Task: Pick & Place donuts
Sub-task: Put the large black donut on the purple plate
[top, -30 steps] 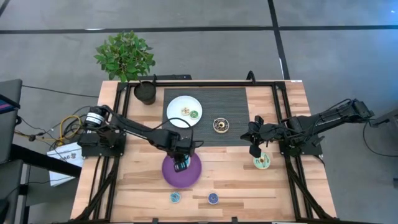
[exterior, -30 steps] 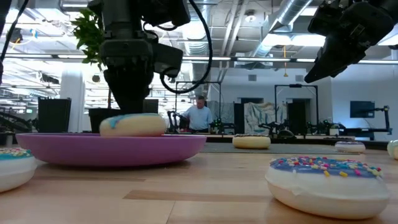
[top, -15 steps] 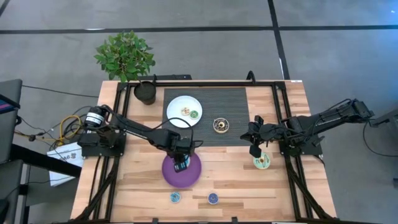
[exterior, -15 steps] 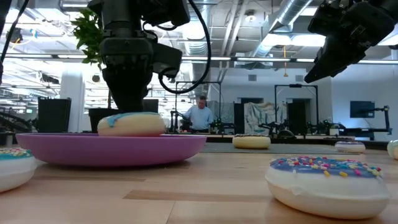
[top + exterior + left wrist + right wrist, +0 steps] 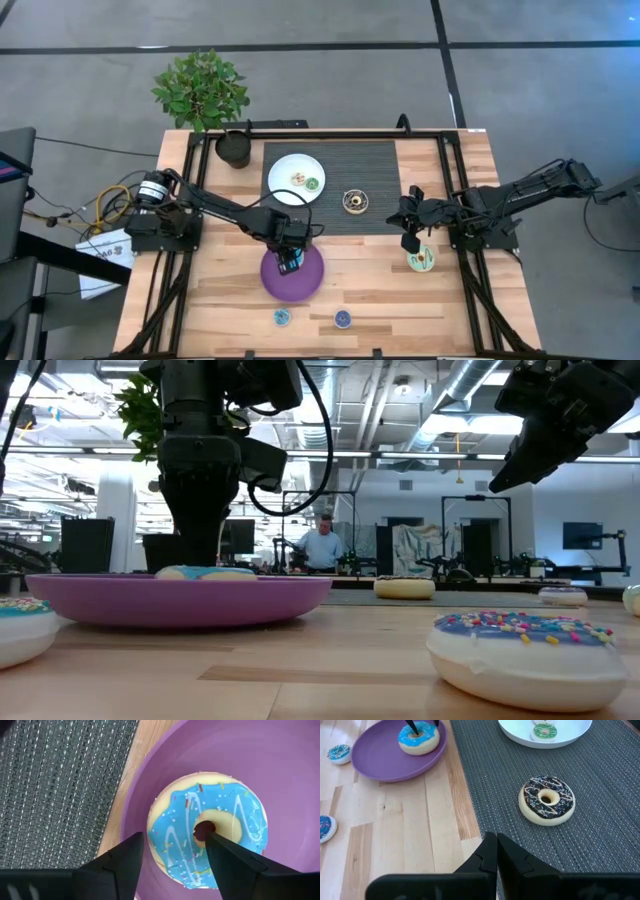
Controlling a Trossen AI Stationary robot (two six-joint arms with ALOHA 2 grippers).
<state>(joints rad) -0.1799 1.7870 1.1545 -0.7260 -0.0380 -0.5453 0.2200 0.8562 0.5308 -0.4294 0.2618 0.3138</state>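
On the purple plate (image 5: 292, 278), at about six o'clock from the table's middle, we are seeing the blue-iced donut (image 5: 207, 829) lying flat, toward the plate's twelve o'clock edge. The left gripper (image 5: 288, 261) is hanging straight over it with its fingers (image 5: 131, 857) parted, one outside the ring and one at its hole, gripping nothing. In the low view the donut (image 5: 205, 572) is sitting down inside the plate's rim.

The right gripper (image 5: 496, 851) is waiting clenched above the wood at about three o'clock, holding nothing, just beside the green-iced donut (image 5: 421, 260). The brown-and-cream donut (image 5: 547, 800) is resting on the dark mat (image 5: 380, 170) near the centre. At eleven o'clock the white plate (image 5: 283, 170) is carrying the green mini (image 5: 312, 184) and the cream mini (image 5: 298, 179). Two more minis (image 5: 282, 317) are lying on the bare wood at six o'clock, past the purple plate.
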